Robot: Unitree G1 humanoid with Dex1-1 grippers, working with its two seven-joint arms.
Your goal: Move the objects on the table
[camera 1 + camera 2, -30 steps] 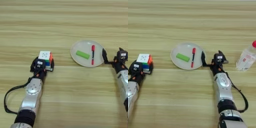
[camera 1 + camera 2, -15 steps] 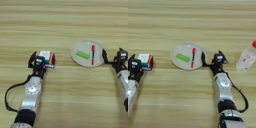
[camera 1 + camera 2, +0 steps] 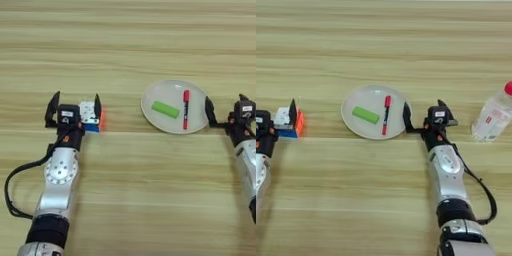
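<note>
The puzzle cube (image 3: pixel 90 115) rests on the table (image 3: pixel 125 50), white face up, with blue and orange sides showing. My left gripper (image 3: pixel 75 104) stands open above it. The cube sits below the right-hand finger and well apart from the left-hand one. The round pale plate (image 3: pixel 160 92) holds the light-green block (image 3: pixel 165 109) and the red-and-black marker (image 3: pixel 186 107), which lie side by side. Just off the plate's right rim, my right gripper (image 3: pixel 425 111) is open and holds nothing.
A clear plastic bottle (image 3: pixel 493 115) with a red cap stands at the far right, beyond the right gripper. A black cable loops beside each forearm. Bare wood stretches across the far side of the table.
The left gripper's fingers have spread wide and let go of the cube, which now sits on the table. The right arm, plate, block and marker have not moved.
</note>
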